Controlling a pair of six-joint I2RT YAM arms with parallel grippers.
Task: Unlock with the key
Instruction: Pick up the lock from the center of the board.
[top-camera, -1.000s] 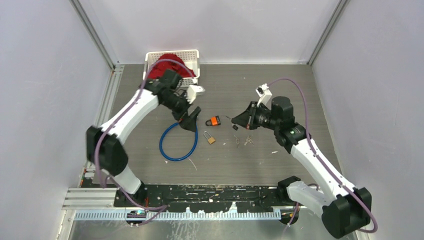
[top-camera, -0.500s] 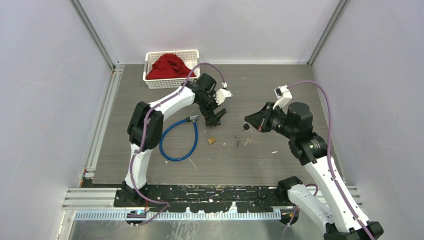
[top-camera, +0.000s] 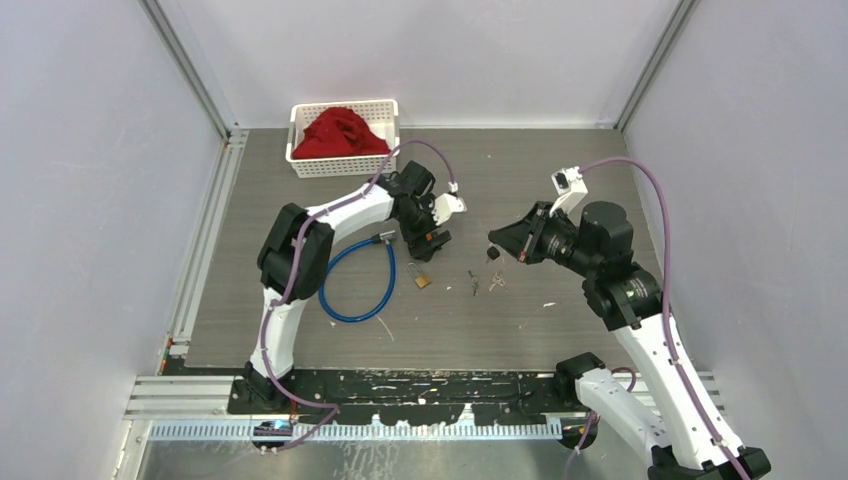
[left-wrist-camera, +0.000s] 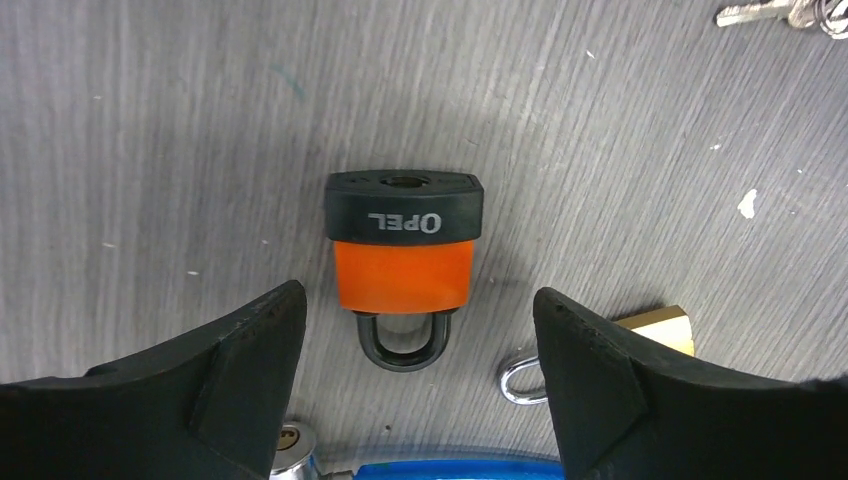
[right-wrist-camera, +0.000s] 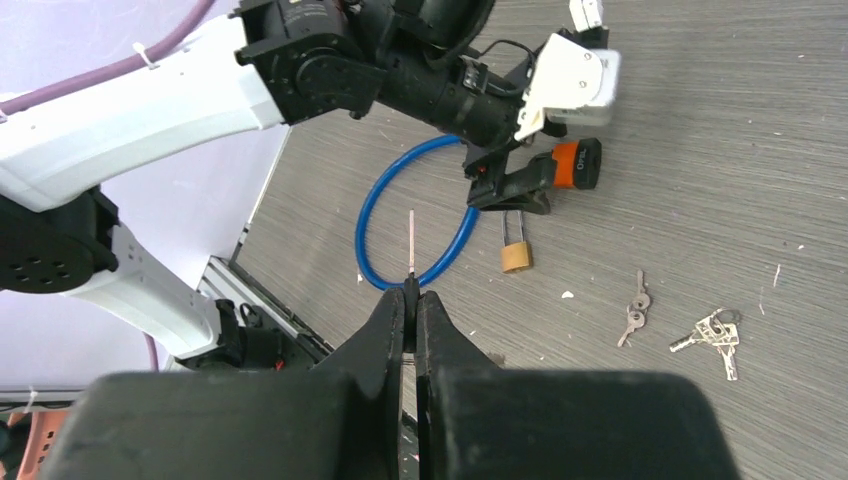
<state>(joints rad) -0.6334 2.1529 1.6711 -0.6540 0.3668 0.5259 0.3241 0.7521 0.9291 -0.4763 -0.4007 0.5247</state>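
- Orange padlock (left-wrist-camera: 404, 265) lies flat on the table (left-wrist-camera: 150, 120), its shackle pointing toward your left wrist camera.
- Your left gripper (left-wrist-camera: 417, 302) is spread wide, with one finger on each side of the lock and gaps showing on both sides.
- Your right gripper (right-wrist-camera: 410, 300) is pinched tight on the key (right-wrist-camera: 411, 240), well apart from the lock.
- Brass padlock (right-wrist-camera: 516, 257) and blue cable (left-wrist-camera: 450, 470) lie just beside the orange one.

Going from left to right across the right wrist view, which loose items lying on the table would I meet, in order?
Blue cable loop → brass padlock → orange padlock → pair of small keys → key bunch.
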